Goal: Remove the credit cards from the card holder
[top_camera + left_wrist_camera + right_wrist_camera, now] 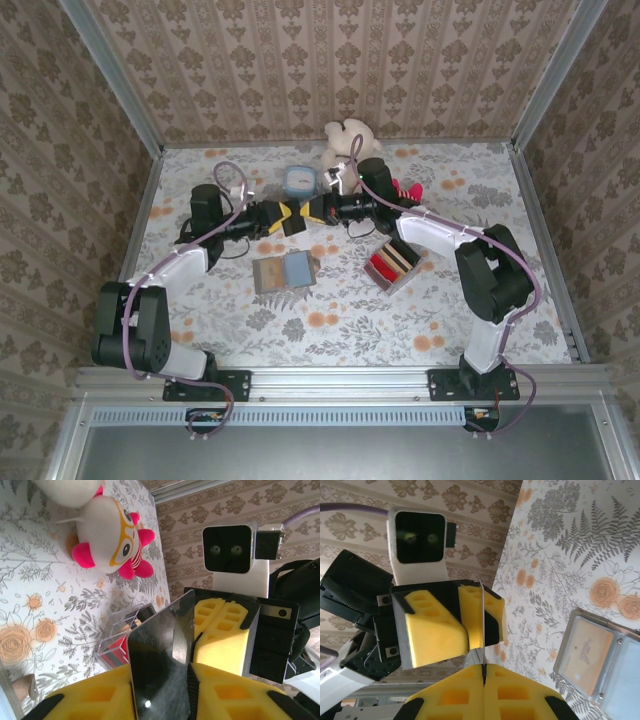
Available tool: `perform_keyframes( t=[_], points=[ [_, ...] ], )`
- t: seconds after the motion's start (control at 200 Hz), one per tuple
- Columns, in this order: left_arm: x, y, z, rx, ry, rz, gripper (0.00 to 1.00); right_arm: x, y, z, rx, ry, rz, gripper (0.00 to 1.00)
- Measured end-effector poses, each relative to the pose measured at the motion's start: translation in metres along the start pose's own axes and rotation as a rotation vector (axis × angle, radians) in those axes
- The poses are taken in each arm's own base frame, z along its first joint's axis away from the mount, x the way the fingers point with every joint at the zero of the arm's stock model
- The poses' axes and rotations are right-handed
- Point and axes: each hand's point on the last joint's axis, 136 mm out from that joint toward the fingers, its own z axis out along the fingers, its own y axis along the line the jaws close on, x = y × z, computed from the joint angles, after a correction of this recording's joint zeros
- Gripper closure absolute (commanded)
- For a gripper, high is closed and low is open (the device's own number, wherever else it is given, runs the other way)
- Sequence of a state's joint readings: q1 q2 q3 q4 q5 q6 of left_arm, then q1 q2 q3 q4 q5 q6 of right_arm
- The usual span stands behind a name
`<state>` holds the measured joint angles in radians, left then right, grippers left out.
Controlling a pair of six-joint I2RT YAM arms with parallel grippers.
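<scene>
A credit card [159, 650] with a dark glossy face hangs in the air between my two grippers, above the table's middle [301, 214]. My left gripper [161, 674] is closing on one end of it, yellow fingers on either side. Facing it, my right gripper [484, 667] is shut on the other end, the card [482, 607] seen edge-on. The card holder [283, 272] lies open and flat on the table below. A light blue credit card [297, 270] sits in its right panel, and its other panel [585, 652] looks tan.
A clear grey tray [392, 265] with red and tan blocks lies right of the holder. A small light blue box [298, 181] and plush toys [350, 140] stand at the back. A pink and white plush [112, 540] sits near the tray [120, 640]. Walls enclose three sides.
</scene>
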<state>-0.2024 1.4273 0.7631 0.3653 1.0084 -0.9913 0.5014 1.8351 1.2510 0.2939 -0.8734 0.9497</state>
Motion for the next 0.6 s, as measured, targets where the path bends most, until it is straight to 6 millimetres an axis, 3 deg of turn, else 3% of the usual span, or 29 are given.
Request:
perform_keyframes(
  t=[0.11,0.2,0.3,0.48,0.6],
  points=[
    [-0.002,-0.003,0.000,0.011,-0.009,0.013,0.90,0.000,0.001,0.000,-0.015,-0.007,0.012,1.00],
    [-0.004,-0.010,-0.001,0.028,-0.019,0.038,0.94,0.000,0.000,0.000,-0.016,-0.008,0.029,0.86],
    [-0.006,-0.015,-0.002,0.046,-0.032,0.048,0.95,0.000,0.005,0.002,-0.033,-0.010,0.025,0.79],
    [-0.009,-0.020,-0.003,0.062,-0.046,0.055,0.95,0.001,0.016,0.006,-0.065,-0.011,0.024,0.78],
    [-0.010,-0.024,-0.003,0.071,-0.052,0.068,0.95,0.000,0.019,0.006,-0.077,-0.015,0.031,0.85]
  ],
)
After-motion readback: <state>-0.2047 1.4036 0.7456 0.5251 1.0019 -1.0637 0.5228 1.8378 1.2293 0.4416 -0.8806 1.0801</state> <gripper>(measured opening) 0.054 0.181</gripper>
